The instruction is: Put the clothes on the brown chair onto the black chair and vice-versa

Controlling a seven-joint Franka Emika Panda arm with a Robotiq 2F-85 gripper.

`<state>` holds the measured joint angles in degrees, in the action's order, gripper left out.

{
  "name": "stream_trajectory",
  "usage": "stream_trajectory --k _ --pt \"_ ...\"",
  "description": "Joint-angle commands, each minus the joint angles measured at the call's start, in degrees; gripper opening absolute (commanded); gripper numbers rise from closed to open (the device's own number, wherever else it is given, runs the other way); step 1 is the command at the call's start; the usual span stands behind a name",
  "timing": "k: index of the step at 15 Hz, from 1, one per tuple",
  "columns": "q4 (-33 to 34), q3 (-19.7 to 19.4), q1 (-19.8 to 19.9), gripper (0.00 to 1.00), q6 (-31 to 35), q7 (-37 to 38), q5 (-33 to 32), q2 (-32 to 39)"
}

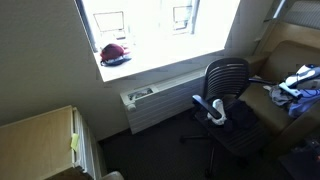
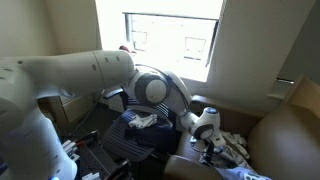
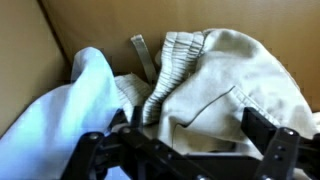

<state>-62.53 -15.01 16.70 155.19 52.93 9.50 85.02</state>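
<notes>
Hangs with the gripper (image 3: 185,150) spread wide and empty just short of the beige garment (image 3: 225,75), heaped dead ahead by the back edge of the brown chair (image 3: 100,25) seat, its ribbed waistband (image 3: 165,75) running roughly crosswise to the closing line (pale blue cloth (image 3: 55,115) touching it alongside), the black chair (image 1: 228,80) well apart.

looks like office/lounge rm: swivel desk chair (image 1: 228,82), brown armchair (image 1: 290,55), radiator (image 1: 165,105) under window (image 1: 140,20).
</notes>
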Motion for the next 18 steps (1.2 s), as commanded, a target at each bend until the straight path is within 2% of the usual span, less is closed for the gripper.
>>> stream_trajectory --k 1,3,4,6,15,18 --pt "0.2 -0.2 -0.1 1.00 -0.2 -0.3 0.5 0.0" --pt "0.2 0.6 0.3 1.00 -0.2 -1.1 0.7 0.0" --pt "0.2 0.5 0.4 0.75 -0.1 -1.3 0.5 0.0" --pt "0.2 0.5 0.4 0.66 0.0 -1.5 0.4 0.0" --pt "0.5 0.3 0.4 0.03 0.0 -2.0 0.3 -0.1" --pt "0.4 1.1 0.6 0.00 0.4 -2.0 0.1 -1.7"
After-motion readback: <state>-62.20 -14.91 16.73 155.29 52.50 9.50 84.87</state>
